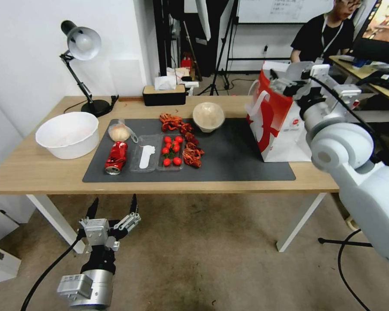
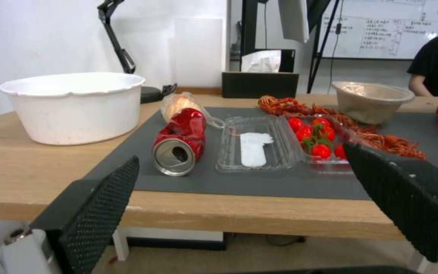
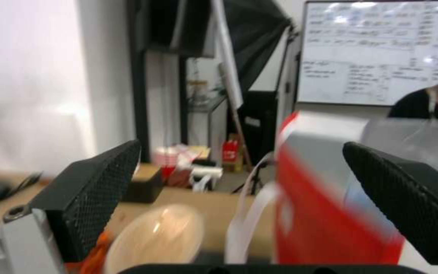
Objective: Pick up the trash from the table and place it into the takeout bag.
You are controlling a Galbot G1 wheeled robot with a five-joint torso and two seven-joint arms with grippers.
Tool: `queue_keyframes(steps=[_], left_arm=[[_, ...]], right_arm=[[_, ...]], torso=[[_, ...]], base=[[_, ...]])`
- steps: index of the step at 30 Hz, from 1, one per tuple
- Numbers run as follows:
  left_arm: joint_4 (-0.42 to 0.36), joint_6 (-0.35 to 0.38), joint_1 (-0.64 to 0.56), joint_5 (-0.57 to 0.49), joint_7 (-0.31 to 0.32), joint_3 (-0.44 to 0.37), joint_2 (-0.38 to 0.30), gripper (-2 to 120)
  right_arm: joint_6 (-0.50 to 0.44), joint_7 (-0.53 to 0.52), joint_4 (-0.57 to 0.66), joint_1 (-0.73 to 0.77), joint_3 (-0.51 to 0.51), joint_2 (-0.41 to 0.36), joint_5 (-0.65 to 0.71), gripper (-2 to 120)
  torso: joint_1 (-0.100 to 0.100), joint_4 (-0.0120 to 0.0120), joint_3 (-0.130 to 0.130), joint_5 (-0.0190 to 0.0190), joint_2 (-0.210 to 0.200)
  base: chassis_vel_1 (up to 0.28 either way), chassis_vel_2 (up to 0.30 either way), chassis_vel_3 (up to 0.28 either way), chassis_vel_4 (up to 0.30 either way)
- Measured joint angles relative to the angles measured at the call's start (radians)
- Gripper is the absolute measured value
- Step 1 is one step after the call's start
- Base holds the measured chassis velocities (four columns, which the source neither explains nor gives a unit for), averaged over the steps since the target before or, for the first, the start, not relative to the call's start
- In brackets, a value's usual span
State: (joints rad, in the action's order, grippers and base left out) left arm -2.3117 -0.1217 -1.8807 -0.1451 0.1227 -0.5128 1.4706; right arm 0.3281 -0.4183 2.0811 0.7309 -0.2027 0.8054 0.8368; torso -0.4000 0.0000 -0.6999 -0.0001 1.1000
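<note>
Left claw [image 1: 113, 206] hangs wide open, empty, below the surface's [image 1: 30, 172] near edge, crushed red can [image 1: 116, 157] just beyond it, long axis near-to-far; right claw [image 3: 239, 198], open and empty, over takeout bag [image 1: 275, 125] far right.

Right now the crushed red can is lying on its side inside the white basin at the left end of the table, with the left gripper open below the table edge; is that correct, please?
Not quite: the crushed red can lies on the dark grey mat, beside the white basin, not inside it, as the head view shows. The rest holds: it is on its side, and the left gripper is open below the table edge.
</note>
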Motion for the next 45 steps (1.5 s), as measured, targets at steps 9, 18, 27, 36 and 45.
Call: queue_keyframes(steps=[9, 18, 27, 36, 45], left_arm=[[0.005, -0.008, -0.007, 0.000, -0.015, -0.011, 0.001, 100], [0.006, -0.016, -0.011, 0.011, -0.021, -0.012, 0.010, 100], [0.011, -0.024, -0.017, 0.020, -0.020, -0.011, 0.019, 100], [0.010, -0.028, -0.024, 0.024, -0.019, -0.009, 0.021, 100], [0.011, -0.035, -0.034, 0.025, -0.018, -0.007, 0.017, 100]], right_arm=[[-0.129, 0.031, 0.105, 0.326, -0.018, -0.019, -0.177, 100], [-0.534, 0.152, 0.017, 0.636, -0.058, 0.081, -0.328, 100], [-0.670, 0.192, -0.060, 0.769, -0.064, 0.153, -0.389, 100], [-0.654, 0.179, -0.065, 0.803, -0.056, 0.166, -0.402, 100], [-0.633, 0.169, -0.066, 0.805, -0.046, 0.173, -0.412, 100]], torso=[[0.000, 0.0000, 0.000, 0.0000, 0.000], [0.000, 0.0000, 0.000, 0.0001, 0.000], [0.000, 0.0000, 0.000, 0.0000, 0.000], [0.000, 0.0000, 0.000, 0.0001, 0.000], [0.000, -0.0001, 0.000, 0.0001, 0.000]], base=[[0.000, 0.000, 0.000, 0.000], [0.000, 0.000, 0.000, 0.000], [0.000, 0.000, 0.000, 0.000], [0.000, 0.000, 0.000, 0.000], [0.000, 0.000, 0.000, 0.000]])
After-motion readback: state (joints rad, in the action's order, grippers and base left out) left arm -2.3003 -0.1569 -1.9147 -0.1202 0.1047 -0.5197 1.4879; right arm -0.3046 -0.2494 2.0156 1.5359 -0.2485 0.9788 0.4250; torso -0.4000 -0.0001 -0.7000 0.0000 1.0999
